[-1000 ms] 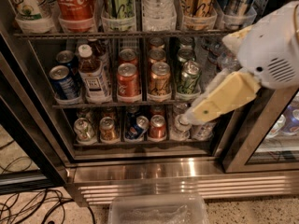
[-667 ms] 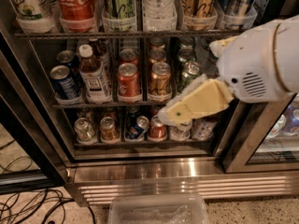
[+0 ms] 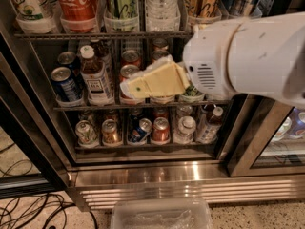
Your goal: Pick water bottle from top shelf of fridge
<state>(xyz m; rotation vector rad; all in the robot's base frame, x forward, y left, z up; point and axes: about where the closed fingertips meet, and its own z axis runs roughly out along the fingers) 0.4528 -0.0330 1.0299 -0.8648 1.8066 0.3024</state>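
The water bottle (image 3: 162, 6), clear and ribbed, stands on the top shelf (image 3: 95, 35) of the fridge (image 3: 181, 178), between a green can (image 3: 121, 4) and tall brown cans on its right; its top is cut off by the frame edge. My gripper (image 3: 127, 87), cream-coloured, reaches in from the right on a bulky white arm (image 3: 248, 56). It hangs in front of the middle shelf's cans, below the water bottle and slightly to its left. It holds nothing that I can see.
A red Coca-Cola can (image 3: 76, 1) stands left on the top shelf. A brown-drink bottle with a white cap (image 3: 94, 75) and short cans fill the middle rack, with more cans below. A clear plastic tub (image 3: 161, 213) and cables (image 3: 28, 209) lie on the floor. A silver door frame (image 3: 248, 137) stands at right.
My gripper and arm have moved to the left, at about the same height. The arm now covers more of the right side.
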